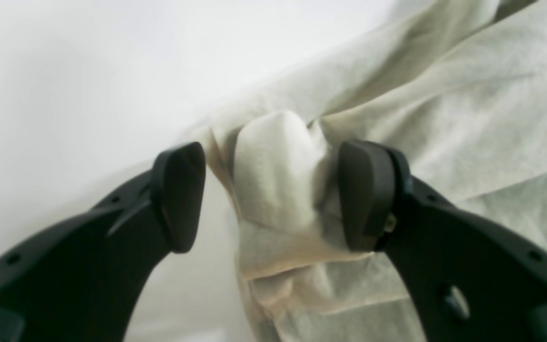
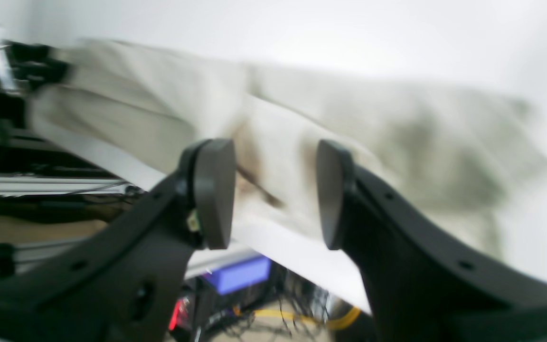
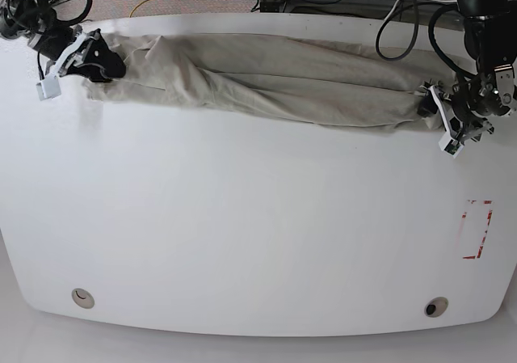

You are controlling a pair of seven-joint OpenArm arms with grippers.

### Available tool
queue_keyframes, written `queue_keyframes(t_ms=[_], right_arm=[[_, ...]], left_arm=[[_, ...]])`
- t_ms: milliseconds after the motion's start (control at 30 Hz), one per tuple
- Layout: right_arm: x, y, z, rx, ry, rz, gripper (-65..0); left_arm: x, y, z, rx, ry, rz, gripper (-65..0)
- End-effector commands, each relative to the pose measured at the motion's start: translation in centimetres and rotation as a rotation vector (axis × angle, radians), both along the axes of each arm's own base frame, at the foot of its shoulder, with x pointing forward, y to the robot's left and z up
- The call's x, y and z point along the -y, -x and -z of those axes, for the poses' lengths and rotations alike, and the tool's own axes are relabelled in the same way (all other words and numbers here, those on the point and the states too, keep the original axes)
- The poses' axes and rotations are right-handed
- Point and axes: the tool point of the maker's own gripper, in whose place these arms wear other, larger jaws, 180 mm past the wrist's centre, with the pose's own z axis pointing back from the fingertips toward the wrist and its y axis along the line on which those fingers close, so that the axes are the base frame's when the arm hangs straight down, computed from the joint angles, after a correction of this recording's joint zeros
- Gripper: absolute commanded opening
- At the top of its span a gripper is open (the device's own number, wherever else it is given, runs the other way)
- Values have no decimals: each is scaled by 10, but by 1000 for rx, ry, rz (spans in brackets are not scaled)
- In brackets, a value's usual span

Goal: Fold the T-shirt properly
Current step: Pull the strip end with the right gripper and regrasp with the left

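The pale beige T-shirt (image 3: 266, 80) lies bunched into a long rope-like band across the far side of the white table (image 3: 242, 217). My left gripper (image 3: 434, 104) is at the band's right end. In the left wrist view a bunched fold of the T-shirt (image 1: 273, 180) sits between the open left gripper (image 1: 271, 192); the cloth touches the right pad (image 1: 363, 194), with a gap at the other. My right gripper (image 3: 101, 60) is at the band's left end. The blurred right wrist view shows the right gripper (image 2: 273, 190) open, the T-shirt (image 2: 397, 137) just beyond its pads.
A red marked rectangle (image 3: 477, 230) is on the table at the right. Two round holes (image 3: 81, 297) (image 3: 436, 307) sit near the front edge. Cables (image 3: 396, 7) lie beyond the far edge. Below the table edge a blue-lit device (image 2: 240, 275) shows.
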Motion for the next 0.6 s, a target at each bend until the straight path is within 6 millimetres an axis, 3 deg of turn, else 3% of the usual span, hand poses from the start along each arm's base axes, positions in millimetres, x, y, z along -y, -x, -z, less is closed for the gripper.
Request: queue_keyframes(t_ms=[0, 67, 133, 267, 400, 567], right_arm=[[-31, -9, -25, 105, -31, -77, -404], [-50, -8, -27, 116, -51, -118, -441], [-74, -5, -16, 87, -92, -154, -503], [-92, -10, 5, 37, -36, -190, -541], [-95, -9, 28, -33, 67, -207, -541], [-73, -10, 51, -101, 242, -180, -542]], left_arm=[[4, -10, -12, 52, 13, 6, -251], [8, -13, -18, 73, 12, 15, -251], [14, -19, -30, 113, 4, 36, -251], [36, -28, -49, 188, 23, 68, -251], [56, -31, -70, 259, 26, 103, -250], [72, -24, -66, 217, 32, 92, -249]])
